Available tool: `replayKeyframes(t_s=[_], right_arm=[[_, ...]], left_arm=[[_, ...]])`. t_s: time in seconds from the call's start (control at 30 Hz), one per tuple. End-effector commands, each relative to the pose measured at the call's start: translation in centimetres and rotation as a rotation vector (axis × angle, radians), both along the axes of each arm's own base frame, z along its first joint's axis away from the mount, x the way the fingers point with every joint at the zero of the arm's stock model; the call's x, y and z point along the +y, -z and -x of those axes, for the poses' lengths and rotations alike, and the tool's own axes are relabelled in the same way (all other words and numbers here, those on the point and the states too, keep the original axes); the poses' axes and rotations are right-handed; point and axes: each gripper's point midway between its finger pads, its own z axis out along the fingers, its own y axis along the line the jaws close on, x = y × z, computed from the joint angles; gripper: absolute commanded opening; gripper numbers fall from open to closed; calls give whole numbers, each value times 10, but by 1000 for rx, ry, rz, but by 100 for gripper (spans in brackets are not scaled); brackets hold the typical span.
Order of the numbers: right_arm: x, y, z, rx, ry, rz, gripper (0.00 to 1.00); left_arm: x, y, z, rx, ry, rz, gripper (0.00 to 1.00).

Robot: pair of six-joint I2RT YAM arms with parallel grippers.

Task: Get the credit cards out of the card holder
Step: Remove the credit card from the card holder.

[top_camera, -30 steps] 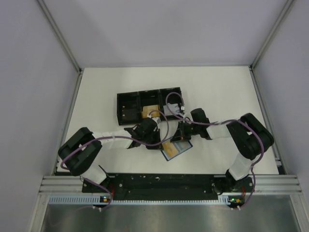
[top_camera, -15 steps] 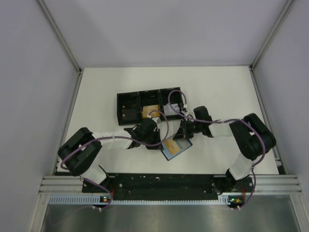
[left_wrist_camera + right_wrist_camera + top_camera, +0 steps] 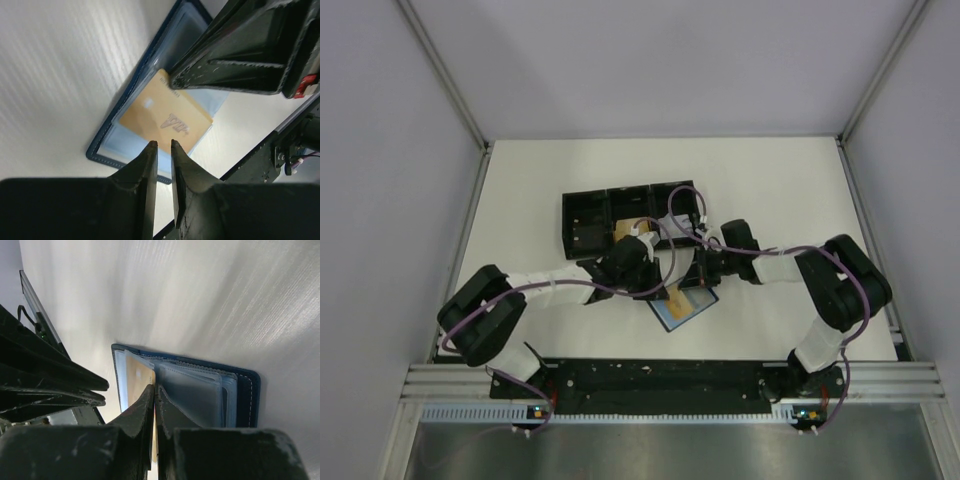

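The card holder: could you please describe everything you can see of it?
The card holder is a small dark-blue folding wallet with pale stitching along its edge, lying open and flat on the white table between the two arms. Its inside is paler blue-grey, with clear plastic sleeves stacked on one side. An orange-tan card lies on the open inside, mostly exposed. The shut right gripper has its tips down at the sleeves beside that card; whether it pinches anything is unclear.
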Motion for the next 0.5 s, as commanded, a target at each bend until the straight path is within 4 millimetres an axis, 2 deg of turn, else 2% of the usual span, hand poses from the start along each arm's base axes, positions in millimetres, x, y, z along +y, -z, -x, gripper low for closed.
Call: replayKeyframes(t_s=[0.0, 0.17, 0.47], right_arm=[[3, -12, -13, -79, -7, -26, 0], [4, -12, -13, -79, -10, -28, 0], [4, -10, -13, -72, -9, -25, 0]], left_arm=[[-25, -20, -14, -82, 68, 74, 21], [-26, -14, -15, -85, 91, 45, 15], [-12, 18, -6, -42, 127, -89, 12]])
